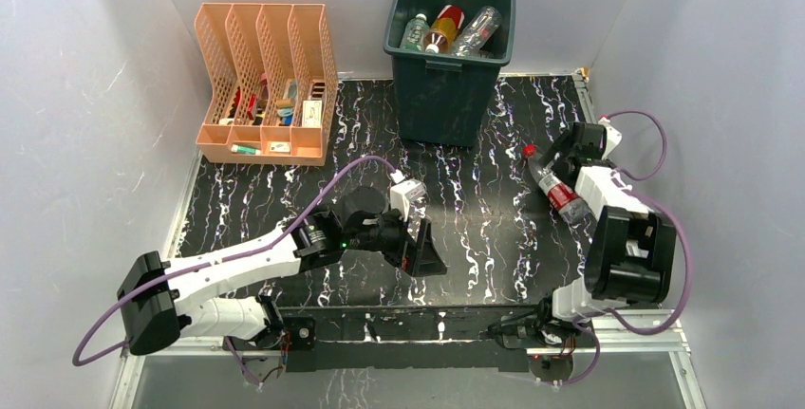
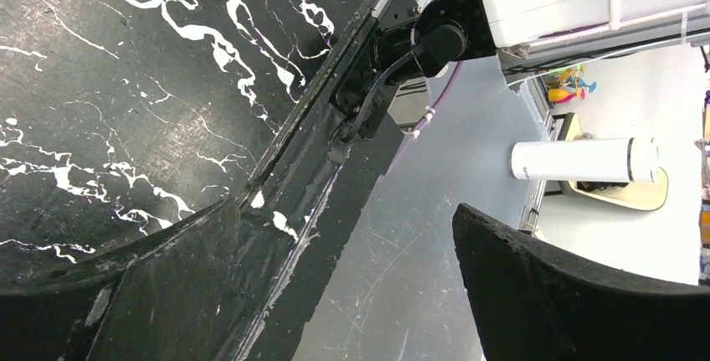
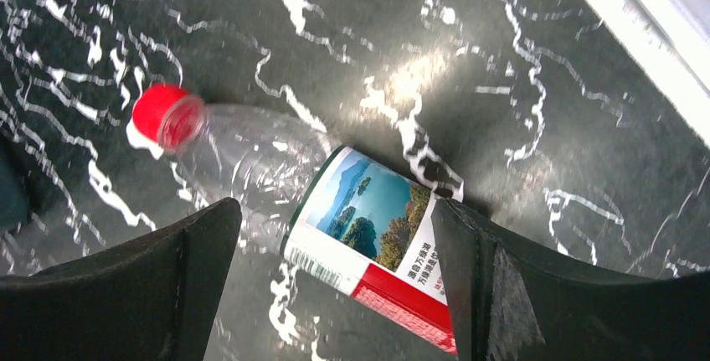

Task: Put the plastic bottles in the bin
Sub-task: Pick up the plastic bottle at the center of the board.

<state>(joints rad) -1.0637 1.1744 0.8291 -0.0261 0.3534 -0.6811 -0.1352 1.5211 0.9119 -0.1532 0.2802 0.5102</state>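
A clear plastic bottle (image 3: 251, 164) with a red cap (image 3: 161, 112) and a red-and-white landscape label lies on its side on the black marbled table, at the right (image 1: 555, 186). My right gripper (image 3: 333, 210) is open and moving in above it, the fingers not yet around it; from above the right gripper (image 1: 553, 170) is beside the bottle's upper part. The dark green bin (image 1: 446, 96) stands at the back centre with three bottles (image 1: 443, 27) inside. My left gripper (image 2: 343, 210) is open and empty over the table's near edge (image 1: 424, 255).
A peach slotted file organizer (image 1: 266, 86) with small items stands at the back left. Grey walls enclose the table on three sides. A metal rail (image 1: 456, 328) runs along the near edge. A white cylinder (image 2: 586, 160) shows beyond the table.
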